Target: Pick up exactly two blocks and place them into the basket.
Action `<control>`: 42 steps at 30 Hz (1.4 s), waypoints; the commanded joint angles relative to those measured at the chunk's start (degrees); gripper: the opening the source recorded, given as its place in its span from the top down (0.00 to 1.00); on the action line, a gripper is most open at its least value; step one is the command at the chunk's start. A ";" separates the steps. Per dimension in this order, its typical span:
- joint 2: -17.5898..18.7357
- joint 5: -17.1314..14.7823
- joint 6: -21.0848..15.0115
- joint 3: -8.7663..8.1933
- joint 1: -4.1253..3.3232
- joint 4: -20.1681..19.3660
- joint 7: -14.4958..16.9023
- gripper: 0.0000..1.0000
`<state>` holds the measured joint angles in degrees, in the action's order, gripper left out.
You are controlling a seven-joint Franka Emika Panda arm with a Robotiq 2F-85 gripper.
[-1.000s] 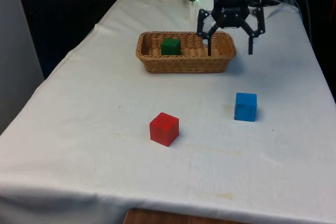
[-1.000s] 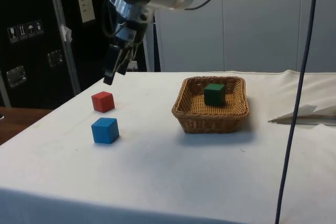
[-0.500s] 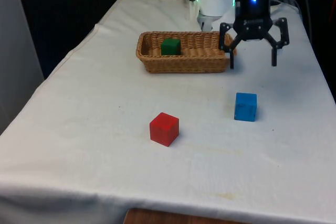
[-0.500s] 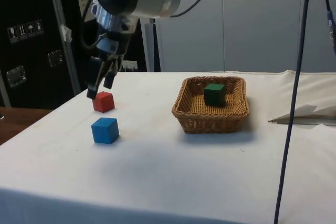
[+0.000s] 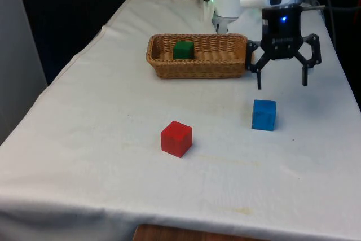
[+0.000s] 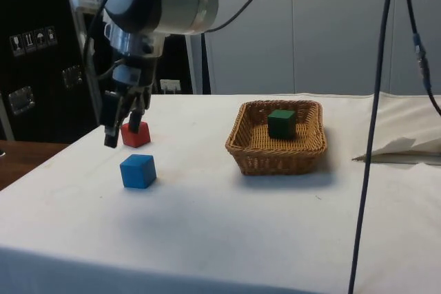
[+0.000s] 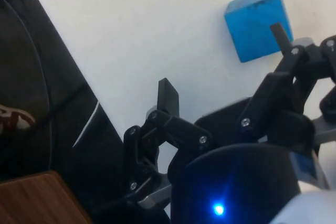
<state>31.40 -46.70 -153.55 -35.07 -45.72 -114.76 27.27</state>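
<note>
Fingers (image 5: 259, 80): standing wide apart, pointing down, gripping nothing.

Gripper (image 5: 282, 86): hanging in the air above the cloth, roughly over the blue block and toward the front view's right of the basket. It is hanging with its tips well above the block tops.

Blue block (image 5: 264, 114): sitting upright on the cloth, roughly below the gripper, touching nothing; at the wrist it is showing beside one fingertip (image 7: 256, 21).

Red block (image 5: 176, 138): resting on the cloth, well apart from the blue one, toward the front view's left.

Basket (image 5: 197, 66): wicker, standing toward the far part of the table.

Green block (image 5: 183, 49): lying inside the basket.

Table (image 5: 101, 139): wearing a white cloth.
</note>
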 commanded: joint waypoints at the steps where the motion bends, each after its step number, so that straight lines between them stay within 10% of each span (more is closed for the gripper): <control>1: 0.92 0.34 1.55 -0.23 0.29 0.74 -0.74 0.00; 20: 7.62 -2.46 7.05 -0.29 3.27 5.56 -0.57 0.00; 42: 14.73 -3.95 9.51 0.06 4.30 11.17 -1.26 0.00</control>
<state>46.47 -50.65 -144.50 -35.24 -41.77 -103.59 26.01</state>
